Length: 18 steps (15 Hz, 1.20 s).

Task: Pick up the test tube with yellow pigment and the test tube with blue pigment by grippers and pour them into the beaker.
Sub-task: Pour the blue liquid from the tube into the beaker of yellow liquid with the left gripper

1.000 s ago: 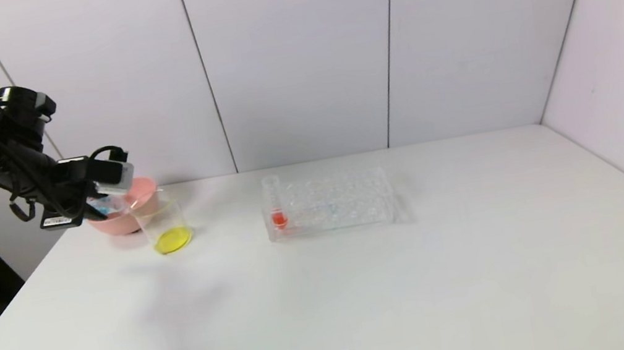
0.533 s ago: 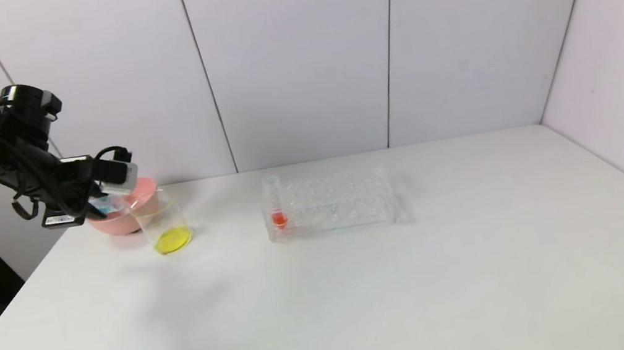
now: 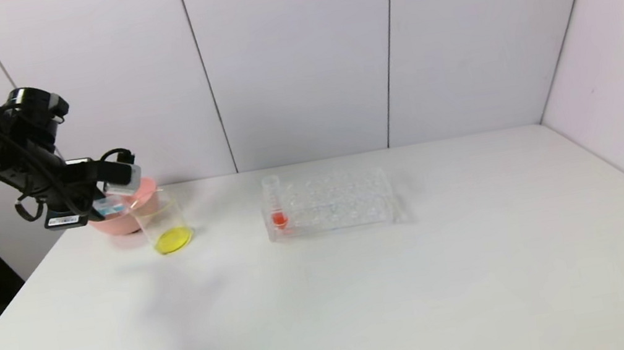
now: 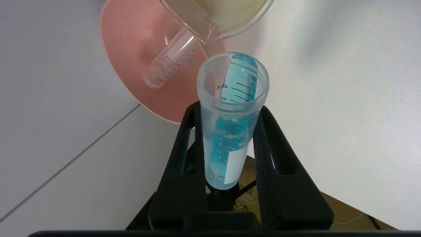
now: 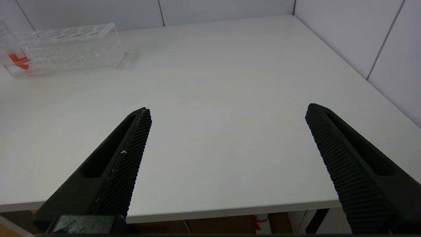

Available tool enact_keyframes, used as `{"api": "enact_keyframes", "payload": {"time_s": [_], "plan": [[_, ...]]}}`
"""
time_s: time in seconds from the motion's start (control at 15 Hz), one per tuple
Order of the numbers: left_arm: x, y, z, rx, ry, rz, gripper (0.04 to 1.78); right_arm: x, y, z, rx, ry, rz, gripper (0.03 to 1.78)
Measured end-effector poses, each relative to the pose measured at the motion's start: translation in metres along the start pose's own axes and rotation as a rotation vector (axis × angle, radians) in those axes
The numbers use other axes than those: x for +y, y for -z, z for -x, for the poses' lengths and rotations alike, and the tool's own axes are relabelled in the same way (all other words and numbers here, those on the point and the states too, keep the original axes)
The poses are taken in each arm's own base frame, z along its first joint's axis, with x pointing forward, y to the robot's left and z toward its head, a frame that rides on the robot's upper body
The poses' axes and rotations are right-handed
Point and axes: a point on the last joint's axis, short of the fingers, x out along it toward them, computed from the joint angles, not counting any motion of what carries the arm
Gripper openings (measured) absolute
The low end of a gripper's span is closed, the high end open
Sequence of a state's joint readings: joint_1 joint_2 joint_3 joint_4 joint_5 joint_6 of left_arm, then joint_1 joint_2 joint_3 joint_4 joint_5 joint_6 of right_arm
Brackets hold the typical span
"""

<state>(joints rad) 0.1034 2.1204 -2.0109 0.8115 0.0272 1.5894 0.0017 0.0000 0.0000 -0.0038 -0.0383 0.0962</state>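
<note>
Left black two-jaw gripper (image 4: 230, 131) pinching clear blue-liquid test tube (image 4: 232, 108), tipped, mouth just beside clear glass beaker (image 3: 165, 226) lip, over pink bowl (image 4: 131, 65). Right gripper (image 5: 227, 131) spread wide, low over white table (image 5: 230, 65).

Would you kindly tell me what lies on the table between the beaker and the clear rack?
Nothing: the head view shows bare white table between the beaker and the rack.

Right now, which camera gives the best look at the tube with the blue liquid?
The left wrist view: the blue tube fills the middle, clamped in the left gripper, tipped toward the beaker. The head view shows only a blue sliver beside the gripper. The right wrist view misses it.
</note>
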Motion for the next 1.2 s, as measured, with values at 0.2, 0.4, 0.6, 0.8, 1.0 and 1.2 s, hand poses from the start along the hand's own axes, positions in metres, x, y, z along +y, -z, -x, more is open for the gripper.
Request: {"api": "enact_keyframes", "payload": {"time_s": [0.2, 0.4, 0.6, 0.8, 1.0, 1.2], "plan": [[0.000, -0.004, -0.002, 0.026, 0.004, -0.007, 0.44, 0.000, 0.000, 0.000, 0.000, 0.000, 0.000, 1.71], [0.001, -0.006, -0.004, 0.036, -0.003, -0.009, 0.44, 0.000, 0.000, 0.000, -0.001, 0.001, 0.000, 1.71], [0.000, -0.009, -0.007, 0.040, 0.002, 0.009, 0.44, 0.000, 0.000, 0.000, 0.000, 0.000, 0.000, 1.71], [0.001, -0.011, -0.011, 0.040, 0.001, 0.025, 0.44, 0.000, 0.000, 0.000, 0.000, 0.000, 0.000, 1.71], [0.002, -0.017, -0.014, 0.033, 0.001, 0.049, 0.44, 0.000, 0.000, 0.000, 0.000, 0.001, 0.000, 1.71], [0.001, -0.020, -0.018, 0.048, 0.006, 0.046, 0.44, 0.000, 0.000, 0.000, 0.000, 0.001, 0.000, 1.71]]}}
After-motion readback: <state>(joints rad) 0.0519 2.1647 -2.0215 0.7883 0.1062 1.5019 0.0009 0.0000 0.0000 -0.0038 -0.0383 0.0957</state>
